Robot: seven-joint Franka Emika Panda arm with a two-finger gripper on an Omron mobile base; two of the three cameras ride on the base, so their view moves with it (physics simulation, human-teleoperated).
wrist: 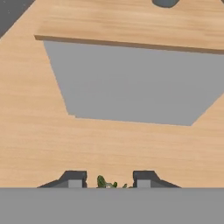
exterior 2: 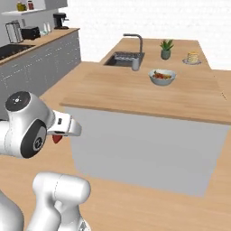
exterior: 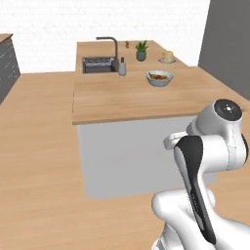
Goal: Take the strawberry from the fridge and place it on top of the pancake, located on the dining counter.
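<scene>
Looking from the left base, you see the pancake point(exterior: 167, 56) on its plate point(exterior: 167, 60) at the far end of the table point(exterior: 122, 97), near a bowl point(exterior: 159, 77) of food. From the right base, the strawberry point(exterior 2: 57, 138) shows red under the hand. In the hand view, your gripper point(wrist: 109, 180) is closed on the strawberry point(wrist: 107, 182), above wooden floor point(wrist: 39, 131).
</scene>
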